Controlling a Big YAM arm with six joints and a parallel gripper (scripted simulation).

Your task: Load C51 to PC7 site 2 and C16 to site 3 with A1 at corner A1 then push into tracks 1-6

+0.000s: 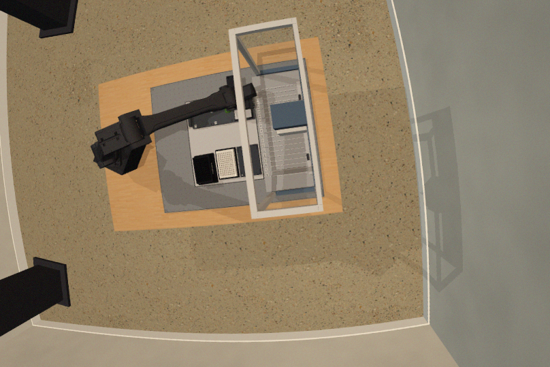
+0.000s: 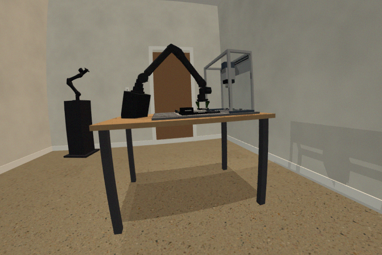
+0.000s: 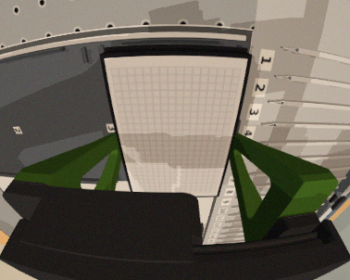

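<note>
1. Arm (image 2: 172,48): black, rising from its base block (image 2: 134,104) to a high elbow, then descending to the wrist.
2. Wrist (image 2: 204,91): pointing straight down.
3. Gripper (image 3: 176,163): green fingers spread wide, clamped on the long sides of a pale fine-gridded plate (image 3: 176,120), one finger per side.

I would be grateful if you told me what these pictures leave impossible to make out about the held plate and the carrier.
- Wrist view: the tool body hides the near end of the 384-well plate it grips. No ID label or A1 corner shows.
- Top view: the arm covers part of the carrier, and its sites are too small to make out.
- Exterior view: too small to tell whether the plate touches the carrier.
</note>
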